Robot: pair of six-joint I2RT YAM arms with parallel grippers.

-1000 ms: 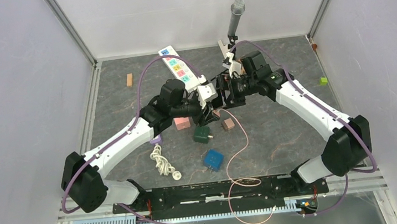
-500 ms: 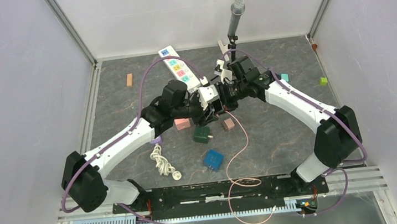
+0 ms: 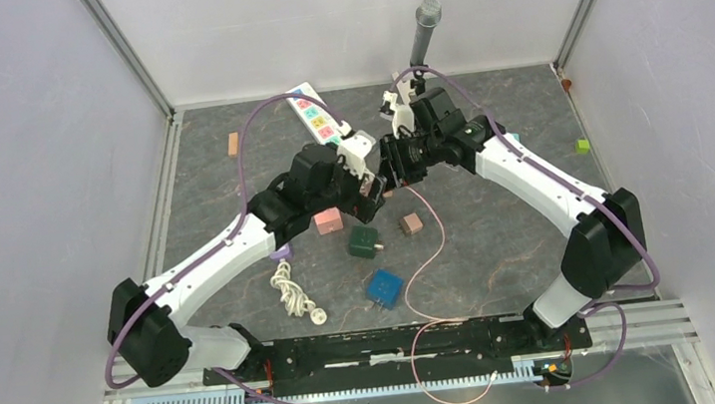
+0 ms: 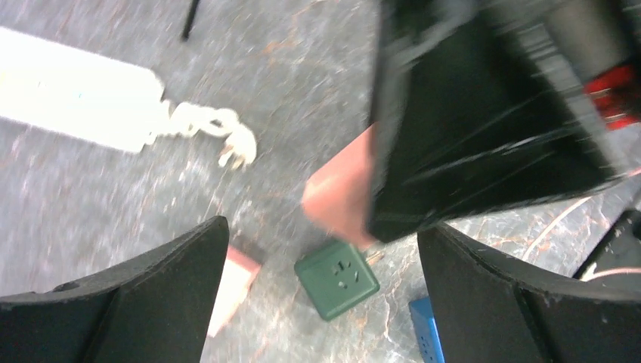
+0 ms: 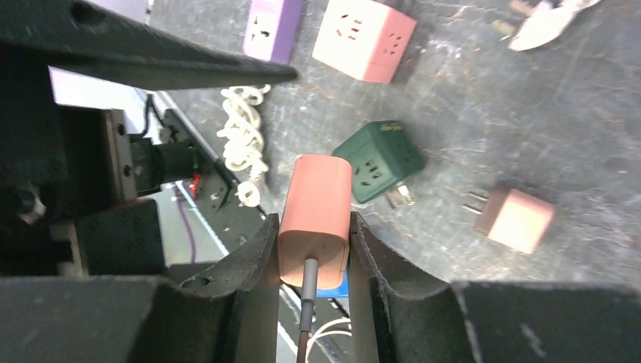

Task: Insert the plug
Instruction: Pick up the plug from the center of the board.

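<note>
Salmon plug pinched in right claw, narrow grip on both long sides, held up off the table. Long axis in line with the fingers, cable out the wrist end, far end pointing away from the claw, prongs not visible. Rounded smooth block, matte. Left claw spread wide, holding nothing, just beside the right claw, plug showing ahead between its fingers. Below and ahead of the right claw: green socket cube nearest, small pink adapter to its right, pink cube and purple cube further ahead. White power strip beyond the left claw. Cannot tell which socket is meant. Probably needs the far end tipped down over a socket face. Right arm the one placed for it.
</note>
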